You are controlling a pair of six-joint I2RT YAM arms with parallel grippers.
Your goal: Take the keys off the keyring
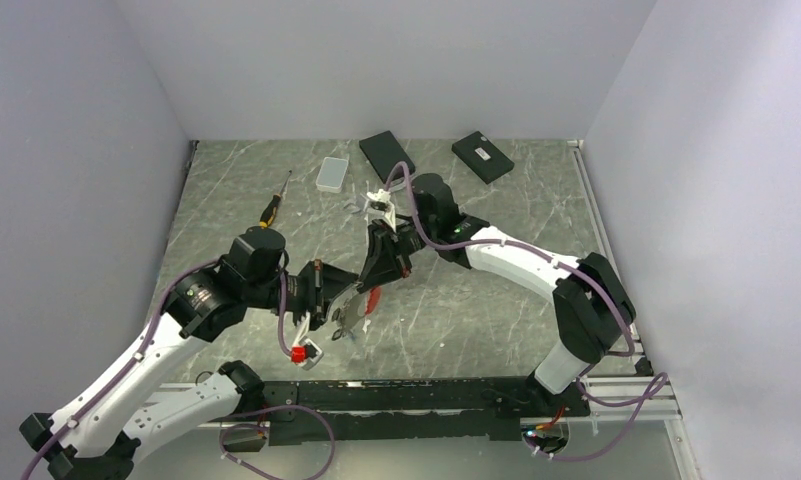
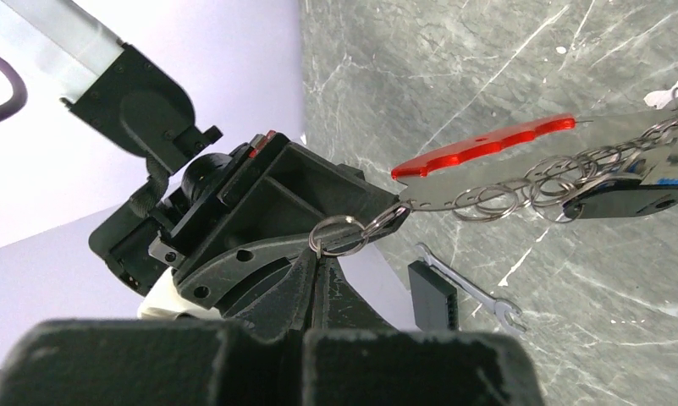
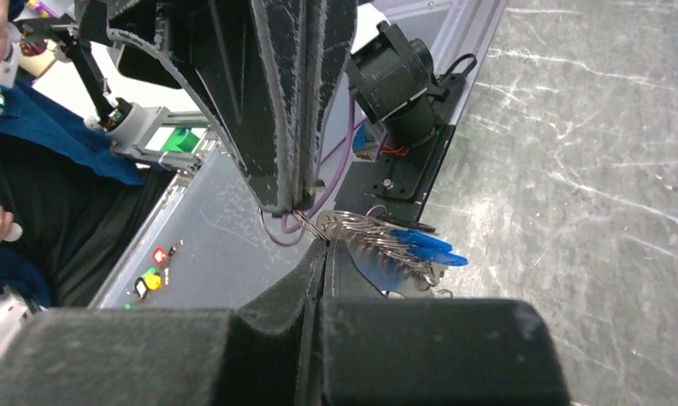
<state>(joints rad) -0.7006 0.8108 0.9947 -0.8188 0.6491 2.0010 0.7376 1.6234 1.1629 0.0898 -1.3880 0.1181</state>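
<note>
Grey ring [image 2: 339,235] of the red keyring [image 2: 487,148] is pinched by the left end effector [image 2: 318,262] and the right end effector [image 3: 322,252], both closed, above the surface [image 1: 476,320]; the keys [image 3: 420,245] hang beside. Unequal pulling may let the ring slip, dropping everything.

Right hand [image 3: 325,250] rises from bottom centre, fingers pressed together, tips at thin grey wire of keyring [image 3: 311,223]. Left hand [image 3: 296,201] comes down from top centre, fingers also together, pinching same wire from above. Keys [image 3: 416,245], blue heads, fanned just right of fingertips. Grey marbled counter [image 3: 589,169] fills right side. Coloured buttons [image 3: 153,271] lower left. Person [image 3: 30,152] in blue at left edge.
</note>
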